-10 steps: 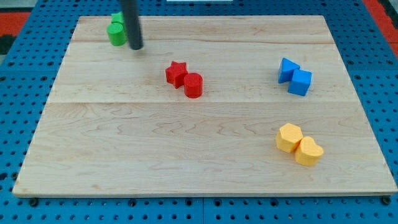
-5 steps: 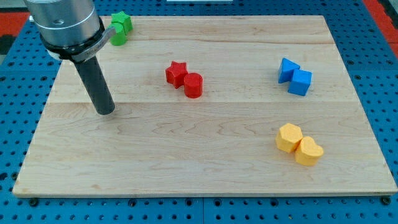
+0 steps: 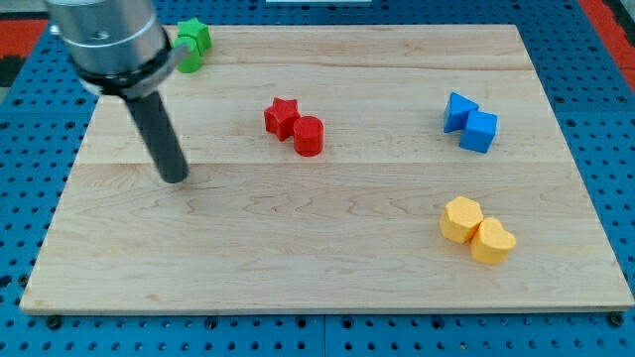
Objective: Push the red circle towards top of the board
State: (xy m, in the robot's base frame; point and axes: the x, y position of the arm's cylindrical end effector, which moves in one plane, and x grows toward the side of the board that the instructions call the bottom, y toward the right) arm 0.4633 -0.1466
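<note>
Wooden board (image 3: 327, 258): pale, lying on a blue pegboard surface (image 3: 615, 119).

My tip (image 3: 176, 178): lower end of a dark rod hanging from a grey cylindrical mount; it rests on the board at about 9 o'clock from the board's middle. It is a bare rod that grips nothing and touches no block.

Red circle (image 3: 309, 136): a short cylinder, slightly to 11 o'clock of the board's middle, well apart from my tip and at roughly 2 o'clock from it.

Red star (image 3: 282, 116): touching the red circle, at its 10 o'clock.

Green blocks (image 3: 191, 42): at the board's 11 o'clock corner, partly hidden by the mount; shapes cannot be made out.

Blue blocks: one of unclear shape (image 3: 457, 110) and a blue cube (image 3: 480, 131), touching, at 2 o'clock on the board.

Yellow blocks: a yellow hexagon (image 3: 460, 219) and a rounded yellow block (image 3: 492, 241), touching, at 4 o'clock.
</note>
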